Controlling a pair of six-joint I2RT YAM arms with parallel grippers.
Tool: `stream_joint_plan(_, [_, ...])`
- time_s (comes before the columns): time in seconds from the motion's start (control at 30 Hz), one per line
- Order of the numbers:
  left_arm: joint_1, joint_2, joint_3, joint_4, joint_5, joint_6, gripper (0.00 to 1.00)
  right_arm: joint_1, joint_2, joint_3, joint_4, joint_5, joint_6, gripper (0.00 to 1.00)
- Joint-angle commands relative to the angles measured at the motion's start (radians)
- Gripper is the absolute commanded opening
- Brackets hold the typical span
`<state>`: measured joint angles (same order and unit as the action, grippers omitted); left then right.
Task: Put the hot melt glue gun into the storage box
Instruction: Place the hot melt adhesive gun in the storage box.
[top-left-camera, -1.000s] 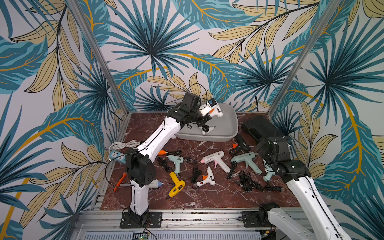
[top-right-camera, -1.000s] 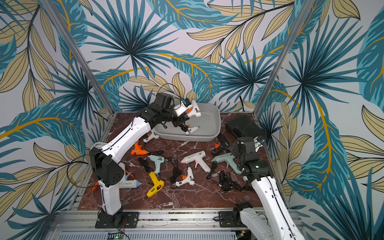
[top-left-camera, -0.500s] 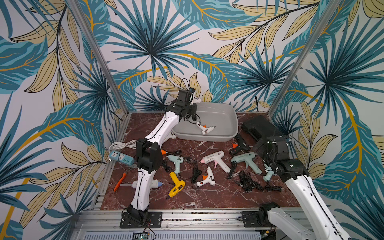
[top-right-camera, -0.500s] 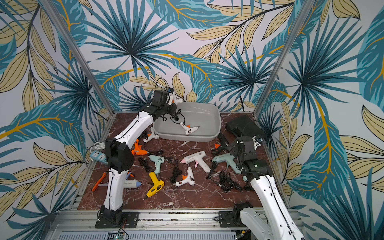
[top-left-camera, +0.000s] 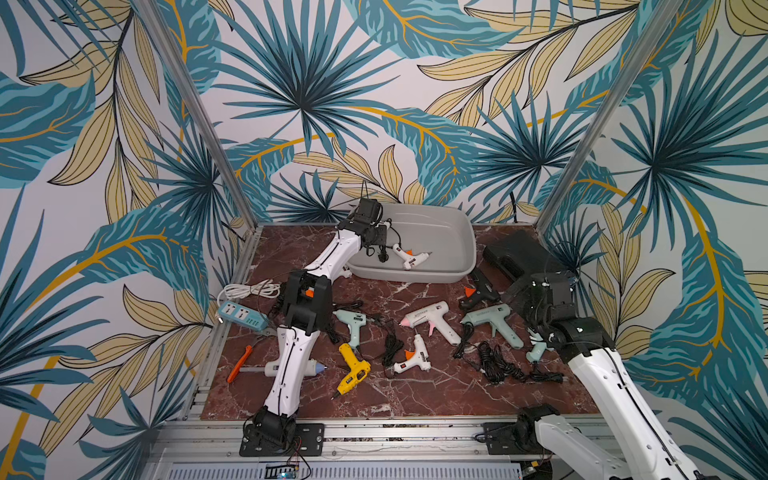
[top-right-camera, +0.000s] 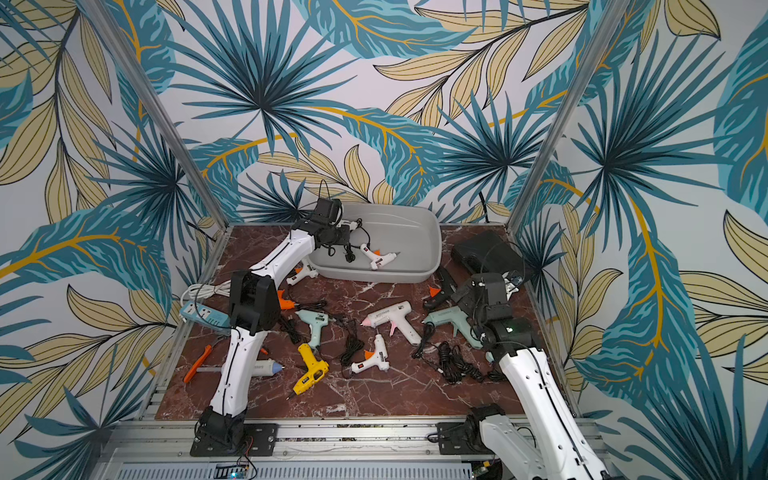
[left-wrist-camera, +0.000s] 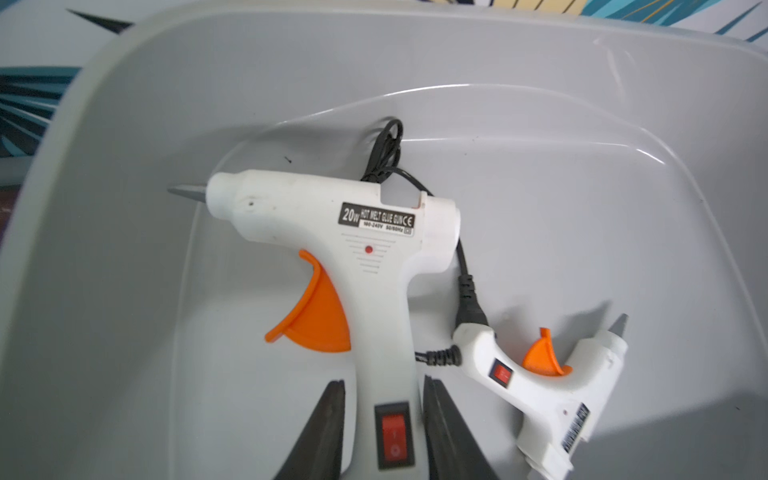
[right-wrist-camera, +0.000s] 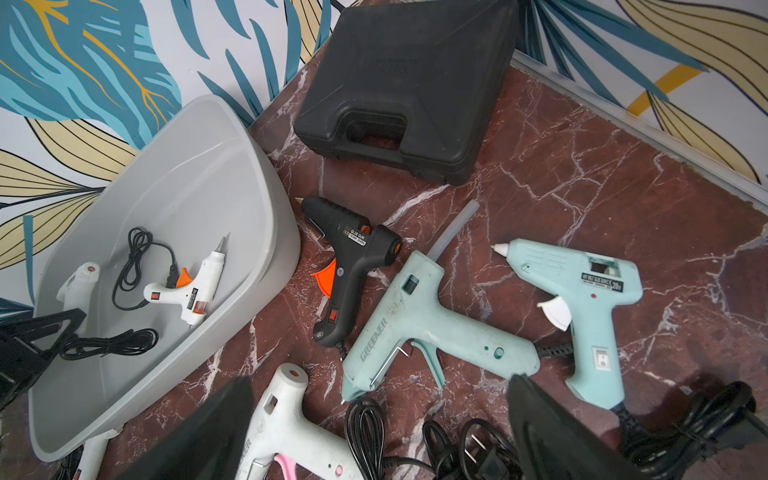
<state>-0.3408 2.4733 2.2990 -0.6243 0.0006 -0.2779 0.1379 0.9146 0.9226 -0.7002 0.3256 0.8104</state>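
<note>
Your left gripper (left-wrist-camera: 382, 384) is closed narrow on the handle of the white gun (left-wrist-camera: 332, 216), one finger on each side. A second ago this arm held the gun high over the box (left-wrist-camera: 124, 104). Now it has come down, and the gun's body is inside the walls, at the end nearest to the left arm. I cannot tell if the gun already touches the floor of the box.

A small gun (left-wrist-camera: 552, 386) lies flat on that floor just beside it, in the same place as before. A black cord (left-wrist-camera: 463, 274) runs behind the held gun.

Your right gripper (right-wrist-camera: 382, 386) stands wide open and empty over the teal guns (right-wrist-camera: 436, 332) on the table (right-wrist-camera: 582, 166), and it has not moved.

So I judge that the carrying is finished and only the release is left. When you open the left gripper, lift it straight, so that the fingers do not catch the cord. Many guns remain on the table after this one.
</note>
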Motion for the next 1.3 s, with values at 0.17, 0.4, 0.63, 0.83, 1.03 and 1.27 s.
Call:
stream_joint_plan(0.17, [0.045,0.107,0.124,0.003,0.048,-0.032,0.00,-0.003,-0.020,-0.037,0.006,-0.025,0.003,1.00])
stream_joint_plan(0.4, [0.052,0.169,0.164,0.006,0.077,-0.043,0.07,-0.003,-0.019,-0.062,-0.001,-0.041,0.022,1.00])
stream_joint_plan(0.63, [0.054,0.175,0.167,0.008,0.128,-0.044,0.43,-0.003,-0.006,-0.068,-0.001,-0.057,0.021,0.99])
stream_joint_plan(0.83, [0.054,0.130,0.130,0.029,0.168,-0.050,0.71,-0.003,0.005,-0.073,-0.016,-0.038,0.001,0.99])
stream_joint_plan(1.03, [0.051,0.023,0.086,0.039,0.188,-0.050,0.88,-0.003,0.006,-0.088,-0.026,-0.032,-0.012,1.00])
stream_joint_plan(1.27, [0.033,-0.162,-0.012,0.105,0.222,-0.052,1.00,-0.003,-0.005,-0.081,-0.045,-0.031,-0.052,0.99])
